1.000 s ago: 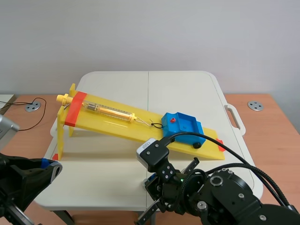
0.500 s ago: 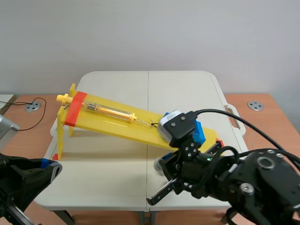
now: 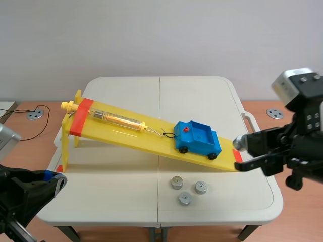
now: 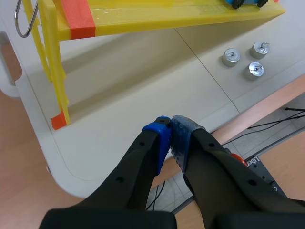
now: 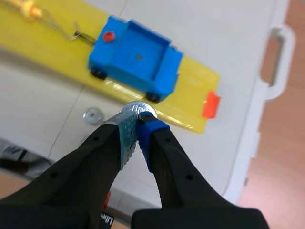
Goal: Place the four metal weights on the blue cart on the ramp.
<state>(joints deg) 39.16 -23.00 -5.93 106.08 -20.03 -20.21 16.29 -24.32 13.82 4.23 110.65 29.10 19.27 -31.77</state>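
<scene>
We note scale (image 3: pixel 113 118) uphill of cart (image 3: pixel 198 137), hooked to it, both on ramp (image 3: pixel 131 132). Three weights (image 3: pixel 176 182) on table (image 3: pixel 126 171) near cart. Right gripper (image 5: pixel 136 126) just past cart's downhill end, fingers pinching fourth weight (image 5: pixel 138 109). Left gripper (image 4: pixel 169 131) well off cart, fingers pressed together.

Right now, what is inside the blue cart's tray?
Nothing but a small dark spot on the floor of the blue cart; no weight lies in it. The right wrist view shows the whole tray, nothing covered. One weight is between the right fingers.
</scene>
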